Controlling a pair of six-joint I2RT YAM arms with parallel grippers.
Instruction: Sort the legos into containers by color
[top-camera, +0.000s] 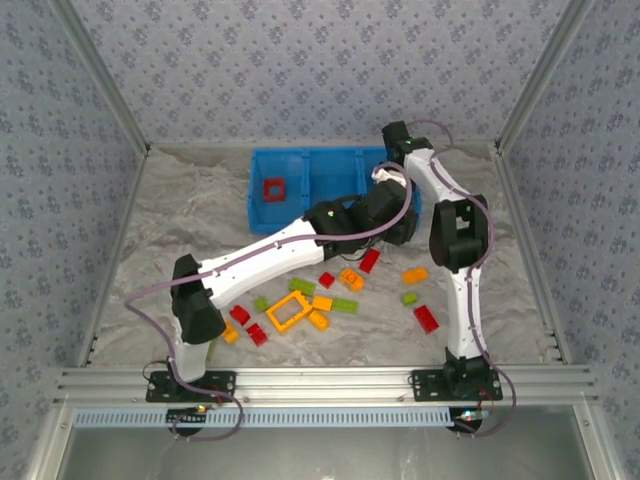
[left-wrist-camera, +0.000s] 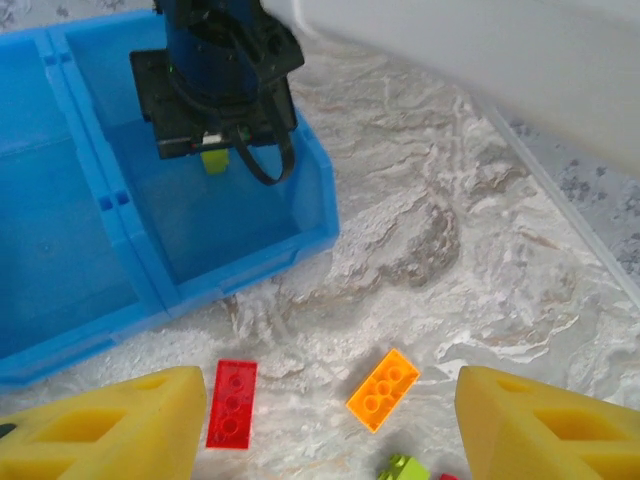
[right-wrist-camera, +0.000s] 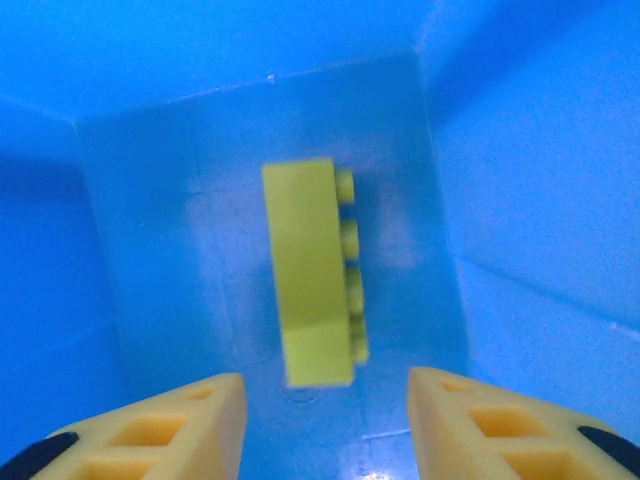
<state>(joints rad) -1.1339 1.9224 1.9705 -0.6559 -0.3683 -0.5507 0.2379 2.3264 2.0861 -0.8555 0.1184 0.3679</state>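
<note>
The blue tray of containers stands at the back of the table. My right gripper hangs open inside its right compartment, fingers apart, nothing between them. Just below them a lime green lego lies on its side over the compartment floor, also visible as a lime green lego under the right gripper. A red square frame lies in the left compartment. My left gripper hovers open above the table in front of the tray, with a red lego and an orange lego below it.
Loose legos lie scattered at mid-table: a yellow square frame, green bricks, red bricks and orange ones. My left arm stretches diagonally over them. Walls close in both sides.
</note>
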